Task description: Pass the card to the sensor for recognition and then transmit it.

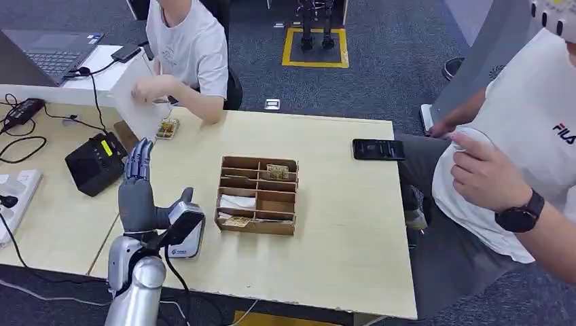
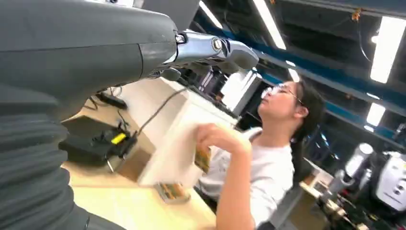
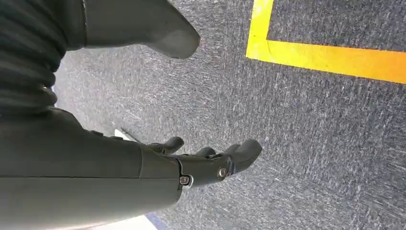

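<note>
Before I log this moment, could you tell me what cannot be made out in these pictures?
- Head view: the wooden organizer slot contents are too small to identify.
- Head view: the black sensor display is too small to read.
- Left wrist view: the white board a person holds is motion-blurred; the left robot hand blocks the rest.

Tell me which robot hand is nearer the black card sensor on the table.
Left. The left hand is raised open above the table, just right of the black card sensor. The right hand hangs open over grey carpet near a yellow floor line, away from the table.
</note>
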{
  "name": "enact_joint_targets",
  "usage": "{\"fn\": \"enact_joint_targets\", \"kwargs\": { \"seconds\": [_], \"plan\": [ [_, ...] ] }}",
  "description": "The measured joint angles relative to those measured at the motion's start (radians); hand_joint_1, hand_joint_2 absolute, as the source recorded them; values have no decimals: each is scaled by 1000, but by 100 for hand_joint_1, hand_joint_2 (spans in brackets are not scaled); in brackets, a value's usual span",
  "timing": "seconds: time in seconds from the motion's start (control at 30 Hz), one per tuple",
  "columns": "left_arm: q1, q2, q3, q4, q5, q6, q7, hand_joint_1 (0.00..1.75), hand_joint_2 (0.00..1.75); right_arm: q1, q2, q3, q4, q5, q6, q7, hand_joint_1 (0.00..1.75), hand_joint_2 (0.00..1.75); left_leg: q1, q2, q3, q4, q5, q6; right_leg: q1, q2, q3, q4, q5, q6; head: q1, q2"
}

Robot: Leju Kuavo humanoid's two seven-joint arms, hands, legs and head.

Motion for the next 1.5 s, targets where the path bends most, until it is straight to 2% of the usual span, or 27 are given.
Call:
{"fn": "enact_joint_targets", "kwargs": {
  "seconds": [0.1, 0.2, 0.3, 0.4, 0.47, 0.57, 0.9, 1.5],
  "plan": [
    [39, 5, -62, -12, -3, -61, -8, 0, 175, 1, 0, -8, 0, -12, -2, 3, 0, 175, 0, 0, 0, 0, 0, 0, 0, 0, 0, 0, 0, 0, 0, 0],
    [81, 7, -163, -29, -60, -41, 4, 0, 175, 2, 0, -15, 0, -13, -5, 3, 0, 175, 0, 0, 0, 0, 0, 0, 0, 0, 0, 0, 0, 0, 0, 0],
    [104, 16, -291, -40, -265, 57, 100, 0, 175, 2, 0, -19, 0, -13, -12, -2, 0, 175, 0, 0, 0, 1, 0, 0, 0, 0, 0, 0, 0, 0, 0, 0],
    [112, 26, -366, -42, -359, 99, 155, 0, 175, 2, 0, -23, 0, -13, -15, -2, 0, 175, 0, 0, 0, 1, 0, 1, 0, 0, 0, 0, 0, 0, 0, 0],
    [111, 45, -413, -41, -446, 135, 241, 0, 175, 2, 0, -24, 0, -11, -15, -2, 0, 175, 0, 0, 0, 1, 0, 1, 0, 0, 0, 0, 0, 0, 0, 0],
    [111, 66, -455, -30, -450, 154, 286, 0, 175, 2, 2, -28, 0, -11, -15, 0, 0, 175, 0, 0, 0, 1, 0, 1, 0, 0, 0, 0, 0, 0, 0, 0],
    [111, 89, -480, -7, -410, 154, 295, 0, 175, 3, 3, -31, 0, -11, -13, 3, 0, 175, 0, 0, 0, 1, 0, 1, 0, 0, 0, 0, 0, 0, 0, 0],
    [101, 89, -478, 10, -432, 146, 343, 0, 175, 3, 6, -31, 0, -11, -13, -5, 0, 175, 0, 0, 0, 1, 0, 1, 0, 0, 0, 0, 0, 0, 0, 0]
  ]
}}
